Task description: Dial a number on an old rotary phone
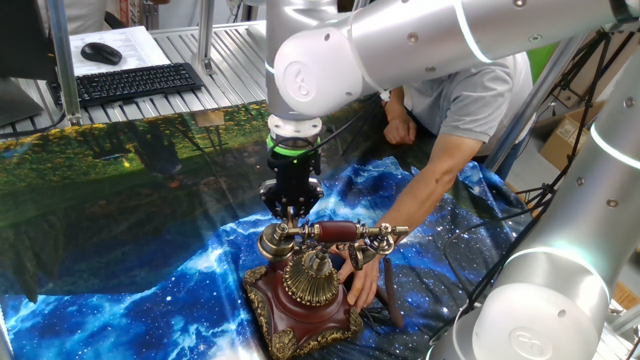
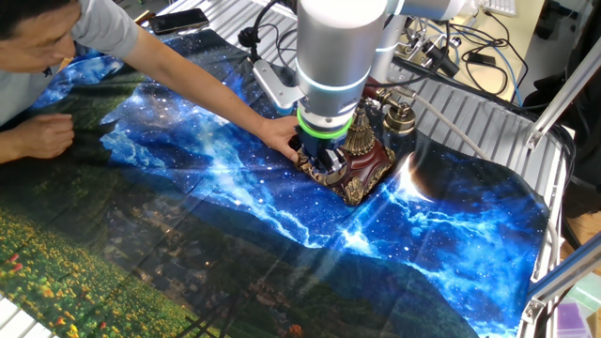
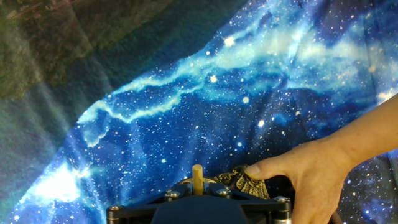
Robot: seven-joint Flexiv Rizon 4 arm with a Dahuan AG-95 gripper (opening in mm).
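Note:
The old rotary phone (image 1: pixel 300 312) stands on the starry blue cloth. It has a dark red-brown base with brass trim, a brass dial dome (image 1: pixel 312 281) and a brass handset (image 1: pixel 335 234) resting across the top. My gripper (image 1: pixel 291 212) points down just behind the phone, by the handset's left end. In the other fixed view the gripper (image 2: pixel 324 161) is right at the phone (image 2: pixel 368 161). In the hand view the jaws are shut on a pale stick (image 3: pixel 197 178), and brass trim (image 3: pixel 245 183) shows beside it. The dial itself is hidden there.
A person's hand (image 1: pixel 362 276) holds the phone's right side; it also shows in the other fixed view (image 2: pixel 280 137) and the hand view (image 3: pixel 311 177). A keyboard (image 1: pixel 125 82) and mouse (image 1: pixel 100 52) lie at the back left. The lower part of my own arm (image 1: pixel 560 290) stands at the right. Cables (image 2: pixel 441 56) lie behind the phone.

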